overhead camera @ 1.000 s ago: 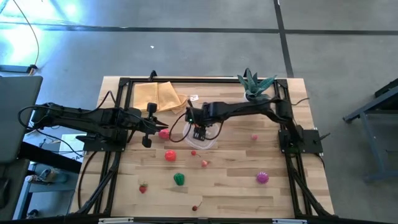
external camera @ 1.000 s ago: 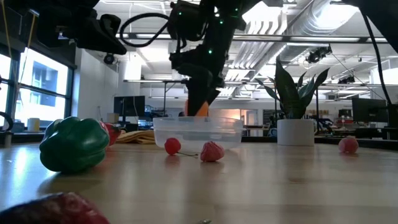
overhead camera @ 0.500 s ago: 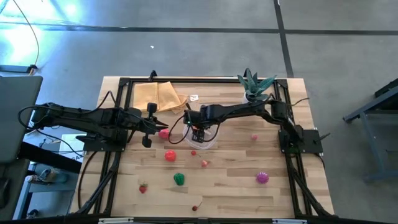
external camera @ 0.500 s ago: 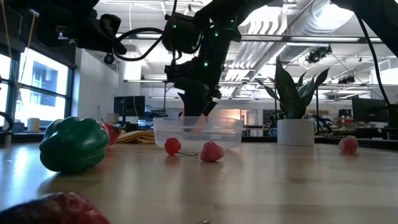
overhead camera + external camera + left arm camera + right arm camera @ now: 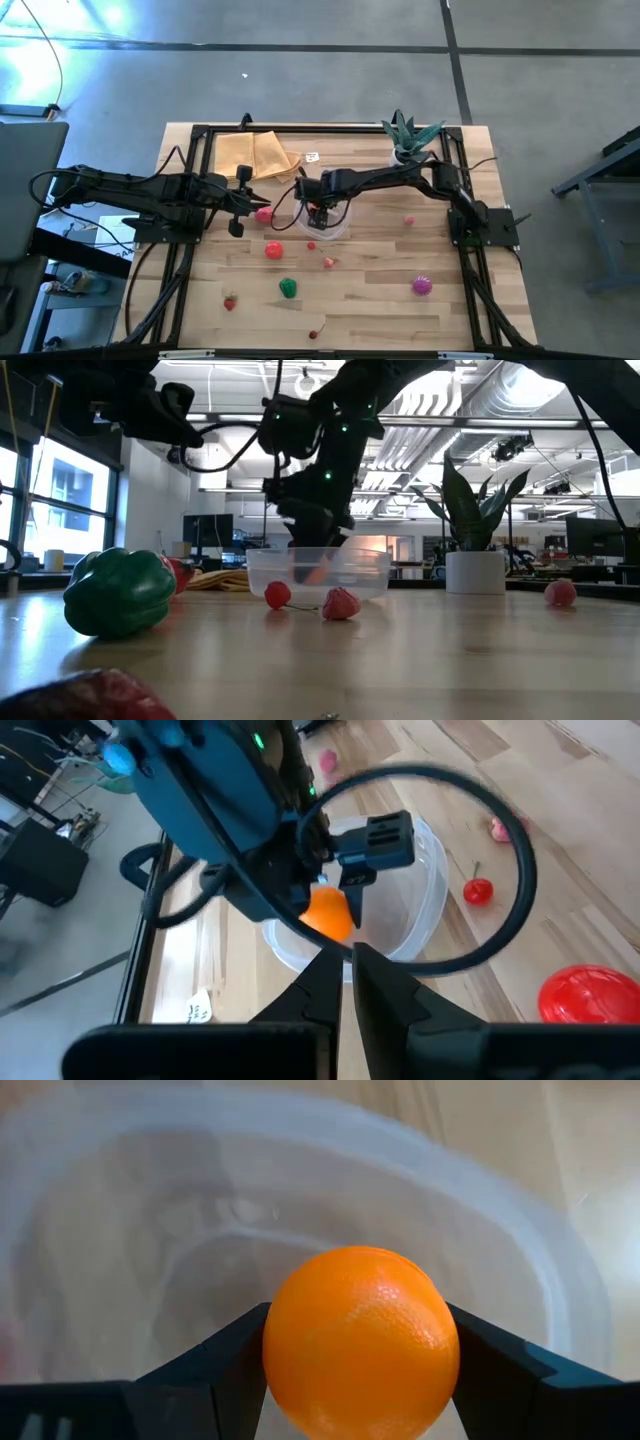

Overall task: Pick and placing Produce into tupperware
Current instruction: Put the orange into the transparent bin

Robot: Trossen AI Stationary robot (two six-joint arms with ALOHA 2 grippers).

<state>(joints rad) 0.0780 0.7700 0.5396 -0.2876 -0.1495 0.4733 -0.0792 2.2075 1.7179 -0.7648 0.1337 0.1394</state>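
Inside the round clear plastic tupperware (image 5: 560,1330), the right gripper (image 5: 360,1355) stands clamped on a round orange toy fruit (image 5: 360,1342), the container's floor directly beneath it, so release probably calls for little further descent. Beside the container, the left gripper (image 5: 345,970) waits with fingers together, pointing toward it.

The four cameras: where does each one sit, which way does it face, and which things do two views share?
High view: above the table, straight down; both arms show, right gripper over the tupperware.
Low view: at table-top height, level across; an arm descends into the tupperware.
Left wrist view: on the left arm, past its shut gripper toward the right arm.
Right wrist view: on the right arm, down at the orange in its gripper.
Shared: both wrist views show orange and tupperware.
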